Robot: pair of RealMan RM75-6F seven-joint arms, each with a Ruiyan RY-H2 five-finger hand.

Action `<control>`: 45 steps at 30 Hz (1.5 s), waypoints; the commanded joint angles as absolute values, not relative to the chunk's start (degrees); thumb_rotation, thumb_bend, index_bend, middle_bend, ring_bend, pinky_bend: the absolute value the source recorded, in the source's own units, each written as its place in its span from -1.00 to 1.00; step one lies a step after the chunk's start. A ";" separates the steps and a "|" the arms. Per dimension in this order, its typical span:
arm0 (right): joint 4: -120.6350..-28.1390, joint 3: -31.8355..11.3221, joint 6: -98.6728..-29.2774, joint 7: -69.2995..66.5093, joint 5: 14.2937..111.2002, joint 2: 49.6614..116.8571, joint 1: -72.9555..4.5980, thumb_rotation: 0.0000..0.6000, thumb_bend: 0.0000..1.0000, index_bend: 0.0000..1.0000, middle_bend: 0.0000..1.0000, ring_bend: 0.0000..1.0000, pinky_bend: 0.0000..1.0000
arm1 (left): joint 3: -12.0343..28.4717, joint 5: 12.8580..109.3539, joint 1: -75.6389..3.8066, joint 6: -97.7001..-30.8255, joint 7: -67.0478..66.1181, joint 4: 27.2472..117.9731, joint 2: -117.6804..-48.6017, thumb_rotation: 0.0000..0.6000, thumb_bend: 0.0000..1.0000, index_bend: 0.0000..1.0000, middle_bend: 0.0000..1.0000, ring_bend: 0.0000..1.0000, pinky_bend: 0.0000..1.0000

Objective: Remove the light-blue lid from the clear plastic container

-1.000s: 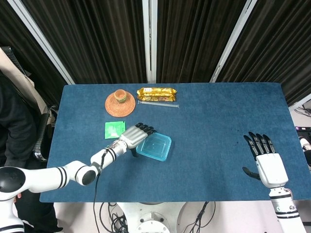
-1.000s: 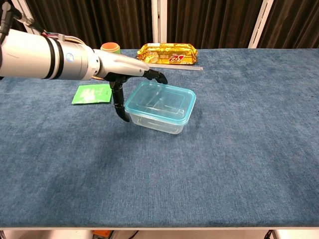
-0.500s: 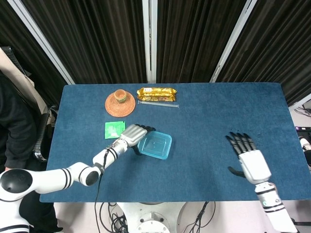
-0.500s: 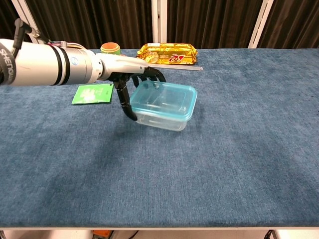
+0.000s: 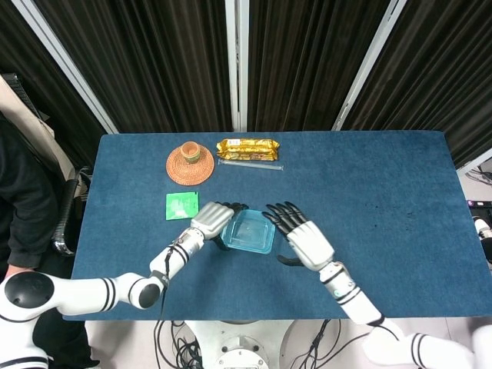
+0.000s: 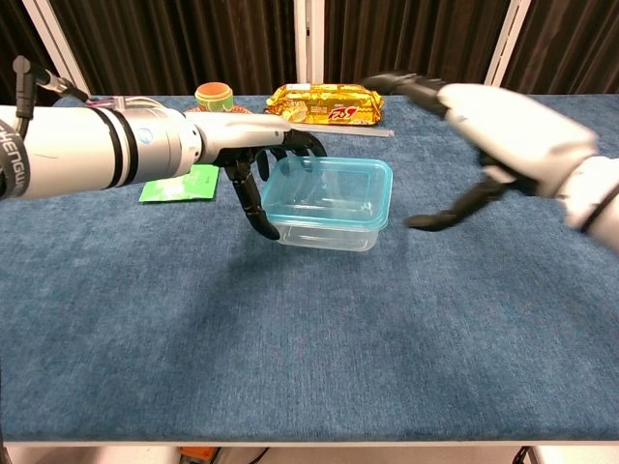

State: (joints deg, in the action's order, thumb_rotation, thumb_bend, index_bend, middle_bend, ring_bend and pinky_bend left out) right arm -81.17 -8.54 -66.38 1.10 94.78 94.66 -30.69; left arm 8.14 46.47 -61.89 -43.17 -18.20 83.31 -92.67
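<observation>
The clear plastic container [image 6: 329,220] stands on the blue table, its light-blue lid [image 5: 250,230] [image 6: 334,189] still seated on top. My left hand [image 5: 212,217] [image 6: 261,159] grips the container's left end, with fingers over the lid's rim and the thumb down its near side. My right hand [image 5: 298,235] [image 6: 484,126] hovers just right of the container, fingers spread, thumb low and pointing toward it, touching nothing.
Toward the back of the table lie a gold snack packet [image 5: 247,148] [image 6: 325,103], a clear ruler [image 5: 250,164] and a woven coaster with a small cup [image 5: 191,162]. A green card [image 5: 182,205] [image 6: 180,182] lies left of my left hand.
My right hand has swept in from the far right to just beside the container. My left hand has slid the container a little to the right while keeping its grip.
</observation>
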 commanded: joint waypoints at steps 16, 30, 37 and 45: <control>-71.90 -6.34 -66.56 -2.79 93.91 100.88 -33.73 1.00 -0.92 -1.00 -0.98 -1.00 -1.00 | 7.59 41.81 -63.26 -44.73 -23.97 83.82 -93.84 1.00 -1.00 -0.52 -0.51 -0.54 -0.42; -69.79 -5.68 -66.82 -2.32 92.89 101.76 -34.77 1.00 -0.92 -1.00 -0.98 -1.00 -1.00 | 7.54 40.78 -63.61 -44.28 -24.68 83.73 -94.07 1.00 -1.00 -0.52 -0.52 -0.54 -0.42; -69.07 -5.23 -66.81 -2.44 92.52 101.96 -35.11 1.00 -0.92 -1.00 -0.97 -1.00 -1.00 | 7.58 40.57 -63.69 -44.19 -24.73 83.67 -94.02 1.00 -1.00 -0.52 -0.52 -0.54 -0.42; -68.53 -5.08 -66.91 -2.63 92.04 102.32 -35.40 1.00 -0.88 -1.00 -0.97 -1.00 -1.00 | 7.31 40.23 -63.77 -43.70 -24.78 83.57 -93.83 1.00 -1.00 -0.52 -0.52 -0.54 -0.41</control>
State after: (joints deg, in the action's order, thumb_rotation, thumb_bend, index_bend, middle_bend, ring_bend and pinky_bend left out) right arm -68.55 -5.08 -66.90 -2.64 92.05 102.30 -35.39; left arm 7.31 40.23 -63.76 -43.70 -24.78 83.57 -93.84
